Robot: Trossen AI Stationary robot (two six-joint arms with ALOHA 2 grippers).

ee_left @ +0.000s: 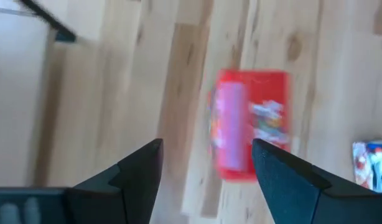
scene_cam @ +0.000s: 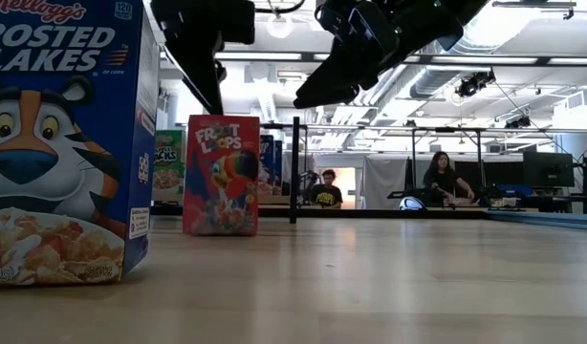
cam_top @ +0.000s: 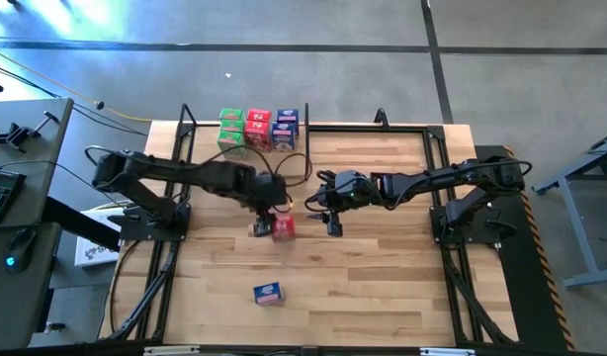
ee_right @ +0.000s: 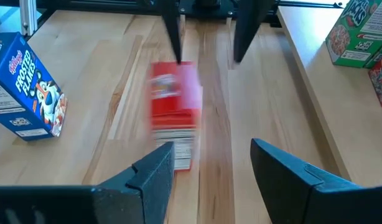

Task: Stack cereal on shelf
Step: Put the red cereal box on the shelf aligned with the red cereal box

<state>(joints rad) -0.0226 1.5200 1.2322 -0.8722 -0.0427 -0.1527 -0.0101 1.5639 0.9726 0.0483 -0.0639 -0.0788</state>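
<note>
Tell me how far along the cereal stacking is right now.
Most boxes already sit stacked on the shelf: green, red and blue ones. In hand: nothing is gripped; the open left gripper hovers over the red box mid-table, with the open right gripper beside it. Left: that red box and the blue box near the front edge.

A lab: exposed ceiling ducts (scene_cam: 446, 81), workbenches (scene_cam: 523, 205), seated people (scene_cam: 445, 180).
</note>
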